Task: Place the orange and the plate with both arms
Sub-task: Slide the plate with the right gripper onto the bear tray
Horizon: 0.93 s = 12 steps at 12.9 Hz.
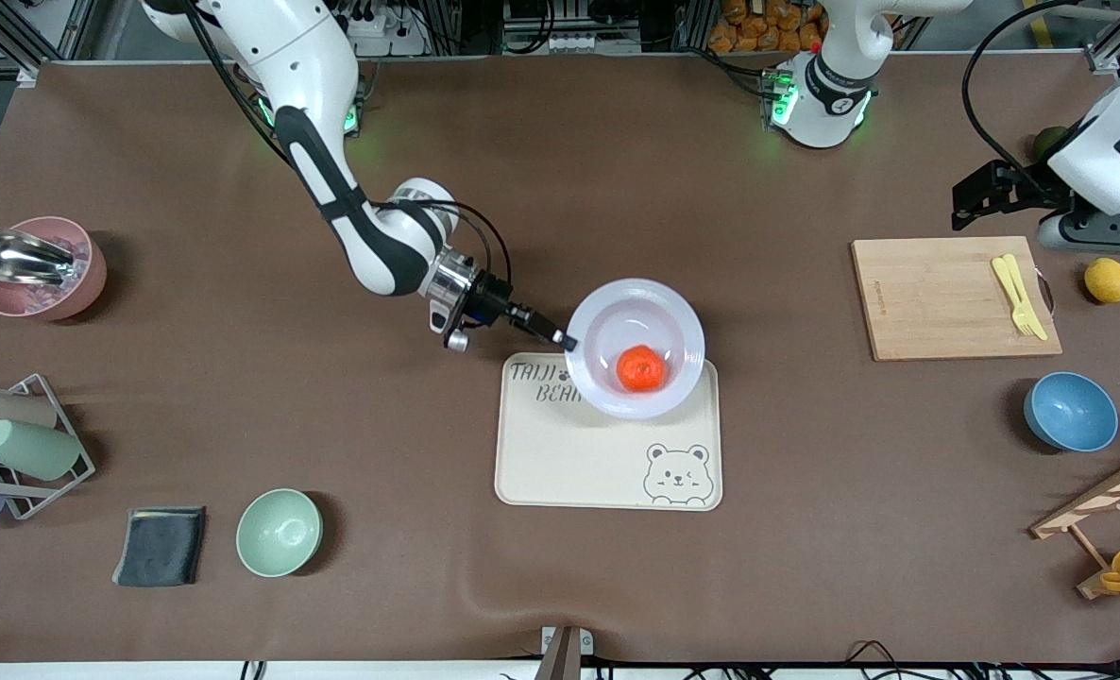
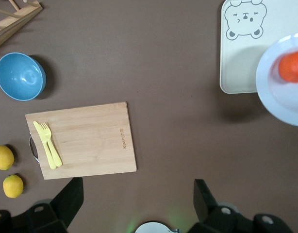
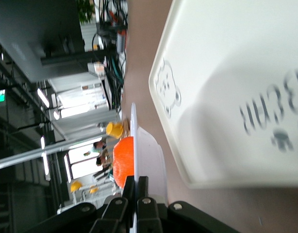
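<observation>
Two arms: the right one reaches out over the middle of the table, the left one waits at its own end.
Right gripper (image 1: 568,341): fingers clamped on the rim of the plate (image 1: 617,307), at the rim's side toward the right arm's end; the right wrist view shows them pinched tight on the rim's edge (image 3: 137,187).
Plate: over the tray's corner that lies away from the front camera and toward the left arm's end, overhanging that far edge; the right wrist view shows it held clear above the tray.
Orange (image 1: 640,368): in the plate's well, a little off centre toward the front camera.
Tray (image 1: 598,463): cream, with a bear drawing in its corner nearest the front camera, lying mid-table.
Left gripper (image 2: 137,196): fingers spread wide and gripping nothing, up in the air over the bare table between the cutting board and the table's edge where the bases stand.
Cutting board (image 1: 947,297): wooden, near the left arm's end of the table, with a yellow fork (image 1: 1021,297) lying on it.
Blue bowl (image 1: 1070,412): nearer the front camera than the board.
Mint green bowl (image 1: 279,533): near the table's front edge, toward the right arm's end, beside a dark cloth (image 1: 161,546).
Yellow fruit (image 1: 1108,280): just beside the board.
</observation>
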Available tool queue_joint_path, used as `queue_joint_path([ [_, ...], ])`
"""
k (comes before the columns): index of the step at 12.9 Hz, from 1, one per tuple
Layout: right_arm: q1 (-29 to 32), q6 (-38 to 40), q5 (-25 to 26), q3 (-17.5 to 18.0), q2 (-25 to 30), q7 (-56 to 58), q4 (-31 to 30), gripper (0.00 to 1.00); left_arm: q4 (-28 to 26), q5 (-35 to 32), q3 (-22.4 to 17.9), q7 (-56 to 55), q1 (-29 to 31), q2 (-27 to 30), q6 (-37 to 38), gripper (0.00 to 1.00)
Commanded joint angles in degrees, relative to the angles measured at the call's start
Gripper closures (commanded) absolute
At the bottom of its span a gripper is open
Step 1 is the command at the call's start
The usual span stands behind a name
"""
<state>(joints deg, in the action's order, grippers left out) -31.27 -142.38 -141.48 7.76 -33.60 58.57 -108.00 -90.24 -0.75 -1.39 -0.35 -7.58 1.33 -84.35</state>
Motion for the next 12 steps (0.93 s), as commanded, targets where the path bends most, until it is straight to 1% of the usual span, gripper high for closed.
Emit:
queue_joint_path([
  [1, 1.6, -1.7, -0.9, 0.6, -8.2, 1.5, 9.9, 1.0, 0.3, -1.2, 0.2, -0.9, -0.2, 0.4, 0.2, 0.0],
  [3, 1.7, -1.7, -0.6, 0.2, -11.1, 2.3, 12.6, 1.0, 0.3, -0.6, 0.2, -0.8, -0.2, 0.4, -0.4, 0.0],
  [5, 1.7, -1.7, -0.6, -0.3, -12.6, 4.5, 13.3, 1.0, 0.4, -0.1, 0.1, -0.6, 0.0, 0.0, -2.7, 0.0],
  [11, 1.7, -1.7, 0.0, -1.3, -13.8, 4.5, 14.3, 1.0, 0.2, 0.3, 0.2, -0.6, -0.1, -0.1, -2.7, 0.0],
  [12, 1.7, -1.7, 0.1, -1.3, -13.9, 4.5, 14.3, 0.9, 0.2, 0.3, 0.2, -0.6, -0.2, -0.1, -2.7, 0.0],
])
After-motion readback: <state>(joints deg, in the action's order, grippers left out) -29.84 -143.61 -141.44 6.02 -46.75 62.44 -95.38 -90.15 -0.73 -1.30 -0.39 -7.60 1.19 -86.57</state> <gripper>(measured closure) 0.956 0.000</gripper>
